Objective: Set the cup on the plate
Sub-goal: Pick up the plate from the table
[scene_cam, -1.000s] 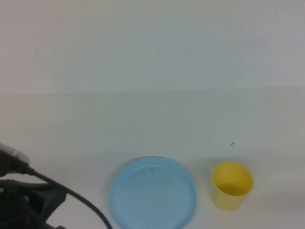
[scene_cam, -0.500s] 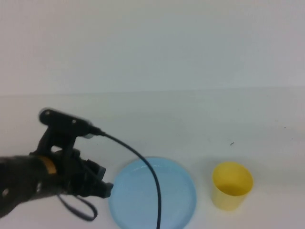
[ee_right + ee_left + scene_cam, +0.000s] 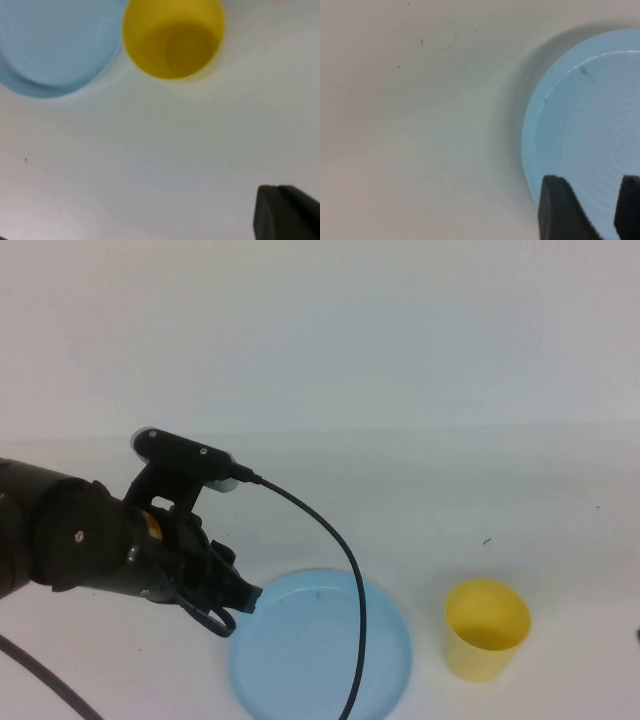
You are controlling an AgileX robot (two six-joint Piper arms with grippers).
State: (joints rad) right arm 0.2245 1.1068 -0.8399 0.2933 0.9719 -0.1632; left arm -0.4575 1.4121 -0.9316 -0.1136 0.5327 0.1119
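Note:
The yellow cup [image 3: 487, 628] stands upright on the white table, just right of the light blue plate [image 3: 300, 650], which holds nothing. My left gripper [image 3: 236, 604] hangs over the plate's left rim, open and empty. In the left wrist view the plate [image 3: 590, 125] shows between the two dark tips of the left gripper [image 3: 592, 182]. My right gripper [image 3: 287, 212] shows only as a dark tip at the picture's edge, a short way from the cup [image 3: 172, 37] and plate [image 3: 50, 45].
The left arm's black cable [image 3: 345, 560] arcs over the plate's middle in the high view. The white table [image 3: 450, 490] runs back to a pale wall.
My left arm has come in from the lower left corner and moved up and right, its gripper now at the plate's left rim. Cup and plate have not moved.

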